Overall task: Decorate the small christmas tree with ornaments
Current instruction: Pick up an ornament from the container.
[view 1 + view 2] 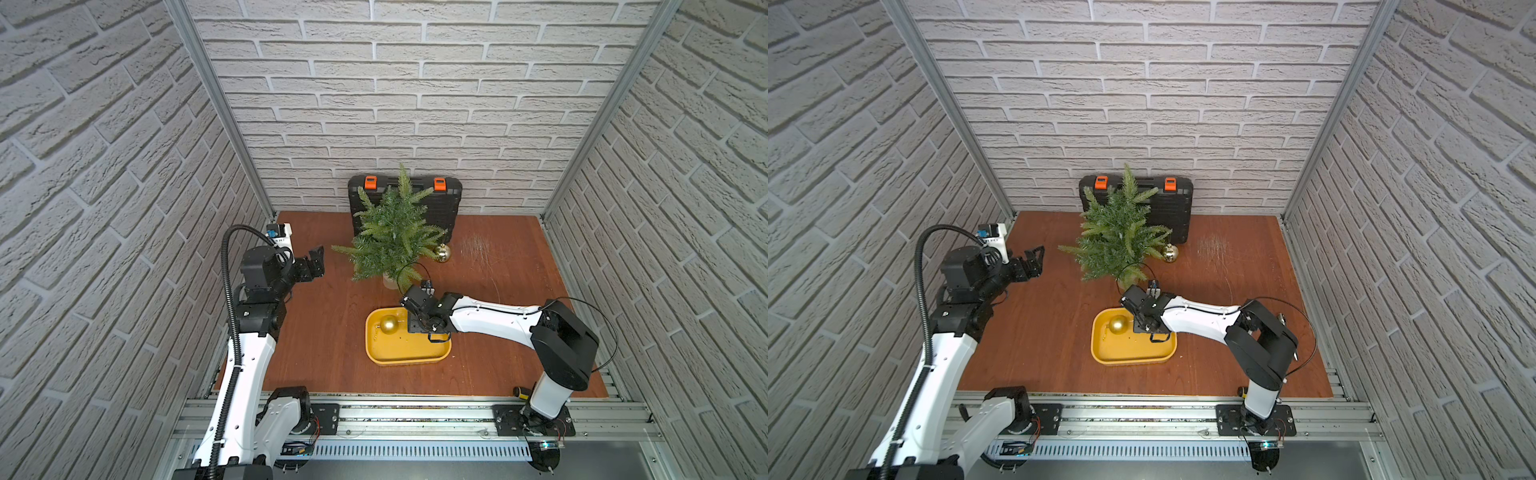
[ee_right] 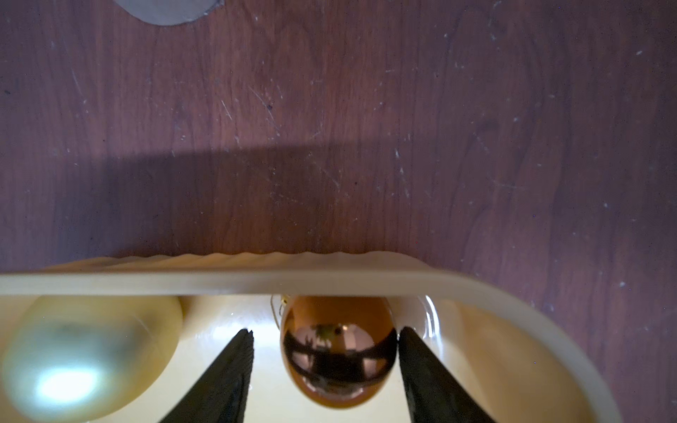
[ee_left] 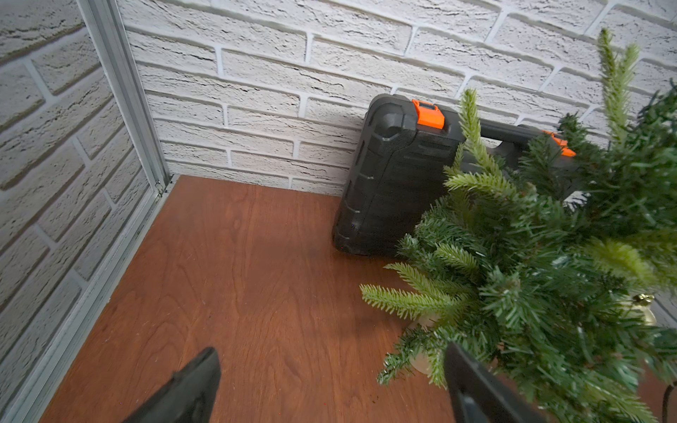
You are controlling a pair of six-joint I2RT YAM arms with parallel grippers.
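The small christmas tree [image 1: 392, 232] [image 1: 1121, 237] [image 3: 549, 274] stands mid-table in front of a black case. A shiny gold ornament [image 1: 441, 252] [image 1: 1170, 252] [image 3: 643, 311] sits under the tip of a low branch on its right side. A matte gold ornament [image 1: 389, 324] [image 1: 1118, 324] [image 2: 88, 355] lies in the yellow tray [image 1: 409, 357] [image 2: 256, 284]. My right gripper [image 2: 324, 331] is down in that tray, open around a copper-brown ornament [image 2: 339, 351]. One finger touches the ornament, the other stands apart from it. My left gripper [image 1: 318, 259] [image 3: 329, 351] hovers open and empty, left of the tree.
The black case [image 1: 440, 203] [image 3: 395, 183] with orange latches leans on the back brick wall behind the tree. Brick walls and metal posts close the table on three sides. The right arm [image 1: 490, 318] stretches low over the table from the front right.
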